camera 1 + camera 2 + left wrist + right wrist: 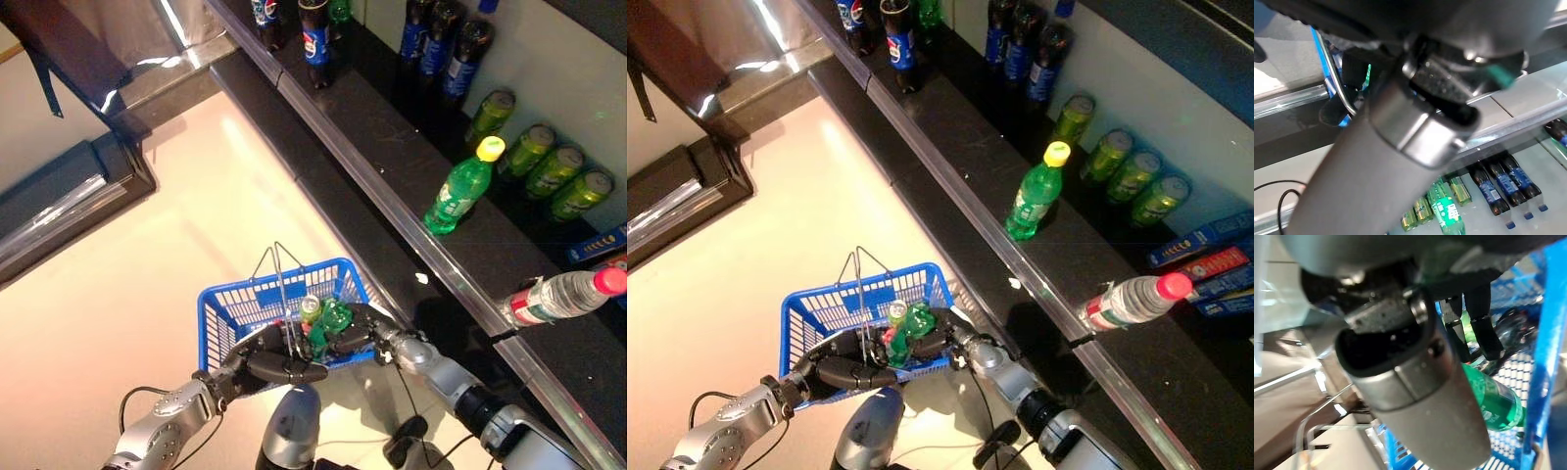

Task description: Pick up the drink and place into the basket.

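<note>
Currently the right hand [364,331] is closed round a green drink bottle [328,324] and holds it just above the blue basket [240,305], at the basket's near rim. The bottle is tilted, its cap end toward the left hand [269,364]. The left hand is curled on the basket's wire handles [284,284] at the near edge, carrying the basket clear of the floor [176,235]. The right wrist view shows the green bottle past the dark fingers [1484,340], with the blue mesh behind it.

Handling judgement: the bottle looks like thin plastic, light to moderate in weight if full, smooth and somewhat slippery, and slightly yielding under squeeze. The mid-body, around the label, is the firm place to grip; the neck is narrow and less secure. It should be lowered into the mesh before release, since it will roll once laid down.

Count, on the shelf [392,147] beyond and to the right of the right hand:
- one upright green bottle with a yellow cap [462,188];
- four green cans [549,166] standing upright;
- one clear bottle with a pink cap [563,294], standing upright;
- several dark cola bottles [313,39] at the far end, partly cut off, so no exact number is given.

One basket is present.
</note>
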